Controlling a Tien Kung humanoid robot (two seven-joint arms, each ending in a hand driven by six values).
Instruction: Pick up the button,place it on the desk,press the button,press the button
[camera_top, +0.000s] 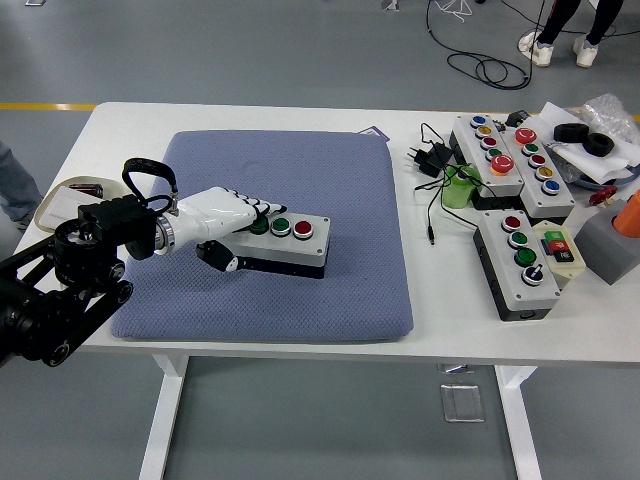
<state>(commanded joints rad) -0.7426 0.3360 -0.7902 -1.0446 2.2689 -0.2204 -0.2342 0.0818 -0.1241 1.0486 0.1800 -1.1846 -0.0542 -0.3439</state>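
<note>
A grey button box (300, 243) with two green buttons and one red button lies on the blue pad (300, 160). My white left hand (240, 232) comes in from the left and holds the box's left end. Its fingers (250, 208) curl over the top as far as the first green button (259, 225), and the thumb (222, 258) is by the box's front left corner. The box rests on the pad, lying slightly askew. My right hand is out of view.
Right of the pad lie a small button box (522, 265) and a longer button panel (510, 158), with a black charger (425, 158) and cables. An orange object (628, 213) stands on a grey block at the right edge. A tray (60, 207) sits at far left.
</note>
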